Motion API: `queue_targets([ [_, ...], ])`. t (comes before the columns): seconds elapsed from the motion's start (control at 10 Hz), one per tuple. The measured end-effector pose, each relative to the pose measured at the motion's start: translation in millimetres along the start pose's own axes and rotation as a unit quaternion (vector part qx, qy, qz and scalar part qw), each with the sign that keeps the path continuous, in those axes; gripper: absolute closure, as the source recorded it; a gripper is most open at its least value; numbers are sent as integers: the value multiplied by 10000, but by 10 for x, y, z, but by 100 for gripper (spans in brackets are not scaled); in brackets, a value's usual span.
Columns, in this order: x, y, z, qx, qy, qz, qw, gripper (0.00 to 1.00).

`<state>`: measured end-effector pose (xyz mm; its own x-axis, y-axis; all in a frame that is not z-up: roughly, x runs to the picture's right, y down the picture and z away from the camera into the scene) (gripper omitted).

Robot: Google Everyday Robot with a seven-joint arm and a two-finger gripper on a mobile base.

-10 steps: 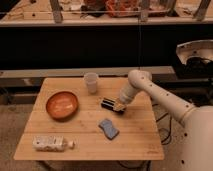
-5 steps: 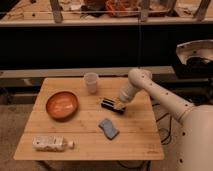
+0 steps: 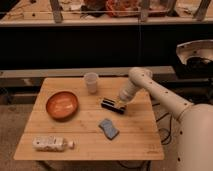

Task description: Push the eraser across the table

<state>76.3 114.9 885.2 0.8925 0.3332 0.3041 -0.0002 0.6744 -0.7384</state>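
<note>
Wooden worktop [image 3: 137, 135]: my end effector [image 3: 121, 102], opening I cannot tell, at the eraser [image 3: 111, 104]; cup [image 3: 91, 82] and bowl [image 3: 62, 105] beyond.

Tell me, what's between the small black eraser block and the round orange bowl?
Nothing: in the camera view only bare light wooden table lies between the small black eraser block and the round orange bowl. The gripper sits at the eraser's other end.
</note>
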Motion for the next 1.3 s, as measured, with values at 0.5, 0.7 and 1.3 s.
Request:
queue_targets([
  [0.5,-13,2,-2,-57,-17,135,9999,100],
  [0.7,-2,2,-16,-66,-40,264,9996,100],
  [1.3,6,14,-23,-107,-72,433,9990,100],
])
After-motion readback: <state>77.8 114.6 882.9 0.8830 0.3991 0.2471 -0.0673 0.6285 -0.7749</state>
